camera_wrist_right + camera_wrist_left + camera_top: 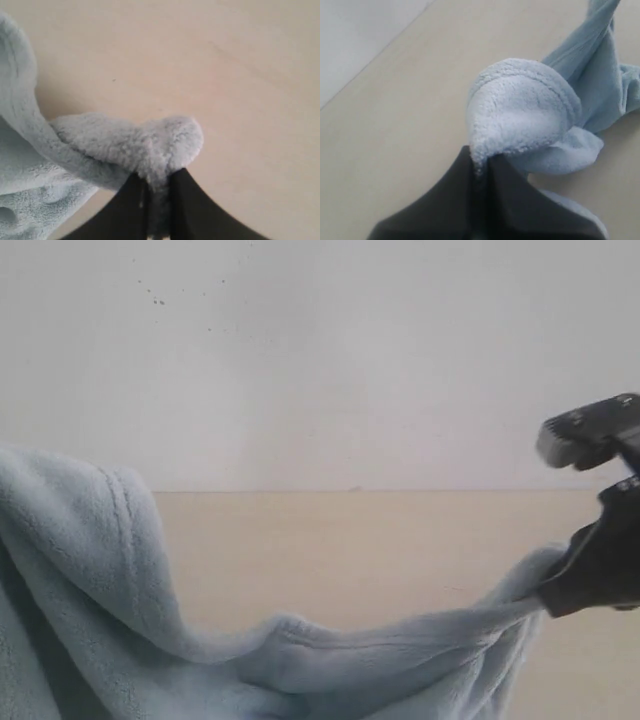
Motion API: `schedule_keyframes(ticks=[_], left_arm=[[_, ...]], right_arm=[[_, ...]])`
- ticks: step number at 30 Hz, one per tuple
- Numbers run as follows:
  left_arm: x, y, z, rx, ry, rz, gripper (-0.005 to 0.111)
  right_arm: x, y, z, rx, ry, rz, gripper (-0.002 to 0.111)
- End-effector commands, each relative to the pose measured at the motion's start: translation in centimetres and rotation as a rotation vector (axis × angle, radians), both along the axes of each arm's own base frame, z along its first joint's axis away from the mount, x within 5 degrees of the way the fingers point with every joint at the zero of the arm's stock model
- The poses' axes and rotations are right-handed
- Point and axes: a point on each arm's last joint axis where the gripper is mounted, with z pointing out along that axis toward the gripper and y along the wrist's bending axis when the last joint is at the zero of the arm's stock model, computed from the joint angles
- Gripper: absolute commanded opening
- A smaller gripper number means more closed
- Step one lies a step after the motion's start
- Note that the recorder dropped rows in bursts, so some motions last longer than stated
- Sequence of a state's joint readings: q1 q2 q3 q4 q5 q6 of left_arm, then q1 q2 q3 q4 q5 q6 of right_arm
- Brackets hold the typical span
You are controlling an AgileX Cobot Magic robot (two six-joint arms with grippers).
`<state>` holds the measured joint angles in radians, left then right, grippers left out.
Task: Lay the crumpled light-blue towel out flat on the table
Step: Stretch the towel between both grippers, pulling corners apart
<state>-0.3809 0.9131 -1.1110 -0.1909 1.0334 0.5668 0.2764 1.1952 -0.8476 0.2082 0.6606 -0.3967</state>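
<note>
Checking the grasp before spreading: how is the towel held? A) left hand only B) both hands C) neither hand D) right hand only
B: the wrist views show the left hand and the right hand each shut on a fold of the towel.

Low exterior view faces the wall (320,360) — wrist views crowd the shared towel (525,110).

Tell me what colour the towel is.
The towel is pale light blue, clearest in the left wrist view.
</note>
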Motion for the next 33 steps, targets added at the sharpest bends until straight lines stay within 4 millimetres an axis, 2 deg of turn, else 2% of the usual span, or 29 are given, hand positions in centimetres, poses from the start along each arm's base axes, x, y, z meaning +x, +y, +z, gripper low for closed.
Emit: schedule_keyframes(ticks=[1,6,15,17,20,28,33], left_arm=[[-1.2,1.0,0.6,-0.012,-0.028,0.069,0.004],[-3.1,1.8,1.3,-0.056,-0.052,0.095,0.004],[-8.4,4.4,2.1,-0.099,-0.091,0.187,0.004],[-9.5,4.9,2.0,-0.134,-0.105,0.208,0.004],[-10.6,5.4,0.6,-0.132,-0.085,0.227,0.004],[-9.5,5.6,-4.7,-0.049,0.029,0.299,0.004],[-8.1,5.1,-6.7,-0.100,0.016,0.334,0.004]], right_arm=[[-2.3,-2.5,3.0,0.007,-0.111,-0.089,0.009],[-5.4,-3.4,5.7,0.019,-0.235,-0.105,0.009],[-11.0,-6.2,8.0,-0.082,-0.354,-0.235,0.009],[-12.0,-6.8,8.4,-0.109,-0.381,-0.265,0.009],[-13.5,-7.6,8.9,-0.138,-0.428,-0.311,0.009],[-15.6,-9.1,10.4,-0.207,-0.463,-0.398,0.009],[-15.1,-8.9,10.6,-0.215,-0.453,-0.387,0.009]])
